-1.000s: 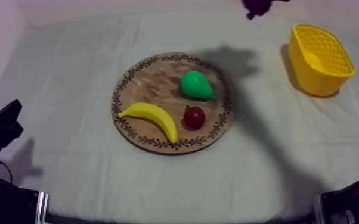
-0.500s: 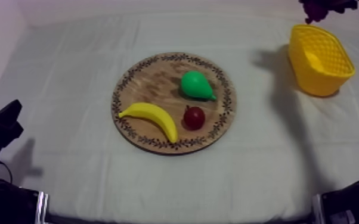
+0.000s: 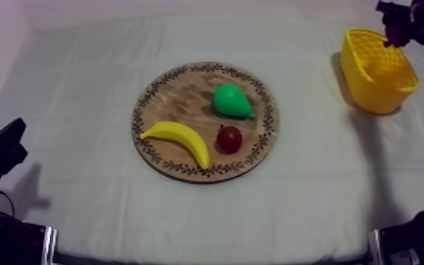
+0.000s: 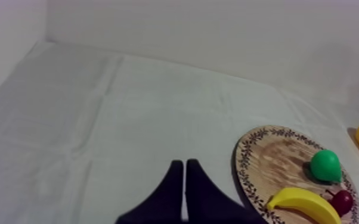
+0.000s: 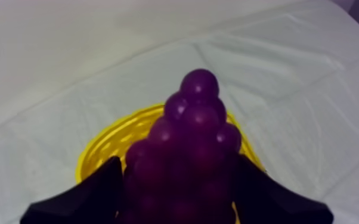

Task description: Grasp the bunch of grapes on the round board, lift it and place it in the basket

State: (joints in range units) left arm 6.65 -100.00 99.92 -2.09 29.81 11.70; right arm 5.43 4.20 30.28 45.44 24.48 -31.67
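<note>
R claw [image 5: 178, 170] clamped round grapes [image 5: 197, 125], held in air over basket [image 3: 378, 88] at far R of surface [image 3: 81, 84]; grapes not in yet. L claw [image 4: 184, 176] closed on nothing, fingers together, low nr board [image 3: 176, 99]. On board: banana [image 3: 179, 137], pear [image 3: 230, 101], small red fruit [image 3: 229, 139].

The right hand [image 3: 408, 15] is holding the bunch of grapes [image 3: 396, 31] over the far rim of the yellow basket [image 3: 370, 93], which is standing at the worktop's [image 3: 81, 84] right side. On the wooden board [image 3: 176, 99] mid-worktop, a pear [image 3: 230, 100], a banana [image 3: 179, 139] and a small red fruit [image 3: 229, 138] are lying. The left hand [image 3: 3, 144] is sitting low at the left edge.
</note>
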